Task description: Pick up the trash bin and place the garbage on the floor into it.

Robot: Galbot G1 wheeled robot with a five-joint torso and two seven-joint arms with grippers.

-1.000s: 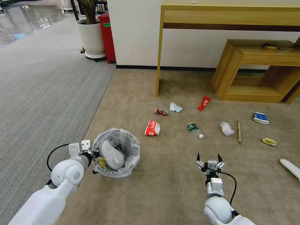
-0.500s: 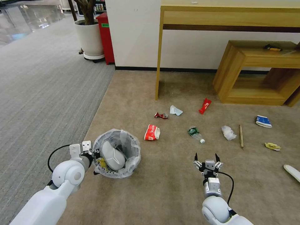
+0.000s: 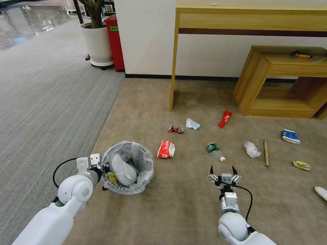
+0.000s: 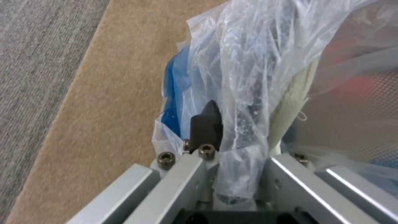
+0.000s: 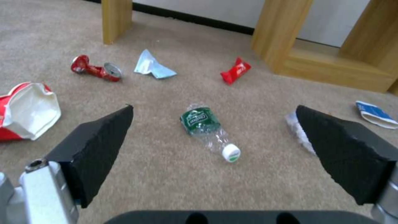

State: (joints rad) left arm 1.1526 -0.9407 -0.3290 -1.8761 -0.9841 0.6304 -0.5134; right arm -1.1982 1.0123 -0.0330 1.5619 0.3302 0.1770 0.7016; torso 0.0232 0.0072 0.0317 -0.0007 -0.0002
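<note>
The trash bin [image 3: 127, 168], light grey with a crinkled white bag, hangs at my left with a white slipper [image 3: 122, 170] inside. My left gripper [image 3: 103, 169] is shut on its near rim; the left wrist view shows the fingers [image 4: 206, 127] pinching bag and rim [image 4: 244, 102]. My right gripper [image 3: 222, 170] is open low over the beige floor [image 3: 184, 204]. Just beyond it lies a green-label bottle [image 3: 215, 150], framed between the fingertips of the gripper [image 5: 215, 107] in the right wrist view. Other garbage: a crushed red-white cup [image 3: 166, 149], a paper wad [image 3: 252, 149], a stick [image 3: 266, 153].
Farther off lie a red can [image 3: 175, 129], a pale mask [image 3: 192, 124], a red wrapper [image 3: 225, 118], a carton [image 3: 291, 136], a yellow wrapper [image 3: 301, 165] and a slipper [image 3: 322, 192]. A desk leg [image 3: 173, 68] and low wooden shelf [image 3: 272, 81] stand behind.
The whole picture has shifted as the camera moved toward the litter. The bottle now lies closer to my open right gripper. My left gripper still holds the bin.
</note>
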